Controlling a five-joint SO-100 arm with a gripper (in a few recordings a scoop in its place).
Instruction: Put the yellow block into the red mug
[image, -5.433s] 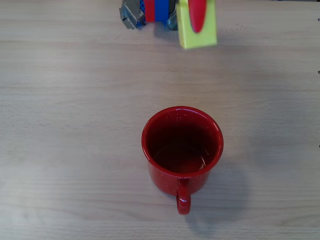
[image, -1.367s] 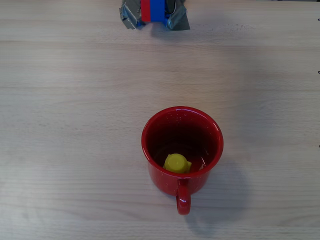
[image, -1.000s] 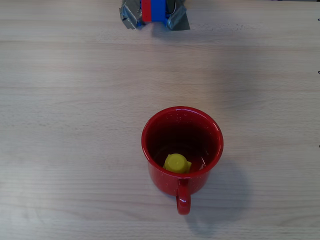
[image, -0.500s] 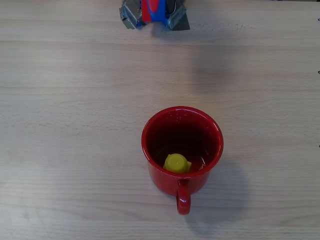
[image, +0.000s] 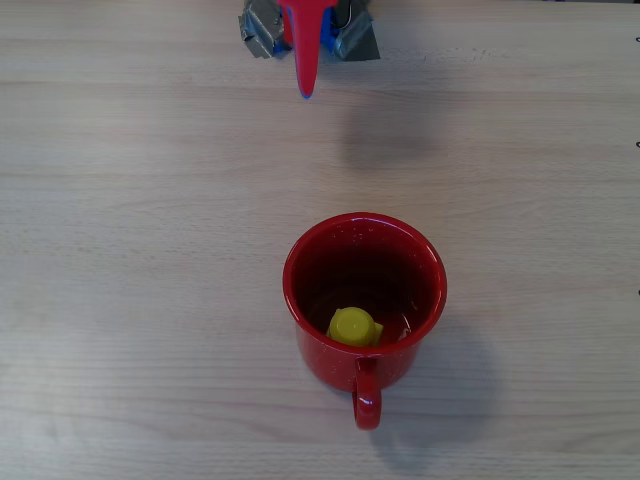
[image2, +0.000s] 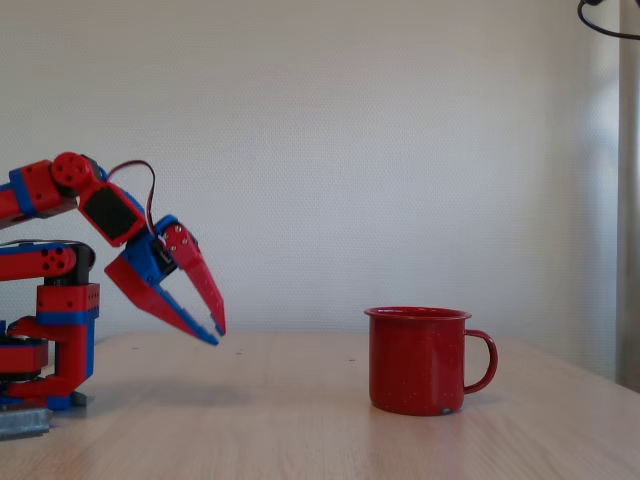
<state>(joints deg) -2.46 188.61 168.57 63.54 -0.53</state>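
Note:
The red mug (image: 292, 272) stands upright on the wooden table, its handle toward the bottom of the overhead view. The yellow block (image: 353, 327) lies on the mug's floor, stud up, close to the handle side. My gripper (image: 306, 92) pokes in from the top edge, well apart from the mug. In the fixed view the gripper (image2: 217, 335) hangs above the table at the left, pointing down to the right. Its fingertips meet with nothing between them. The mug (image2: 415, 360) stands far to its right, and its wall hides the block there.
The arm's base with a grey clamp (image: 260, 28) sits at the table's top edge in the overhead view and at the far left base (image2: 48, 345) in the fixed view. Bare wooden table (image: 140, 250) surrounds the mug. A pale wall stands behind.
Earlier the gripper held the yellow block at the top edge and the mug was empty. The block now lies in the mug. In the last half second the gripper tip has swung further into view.

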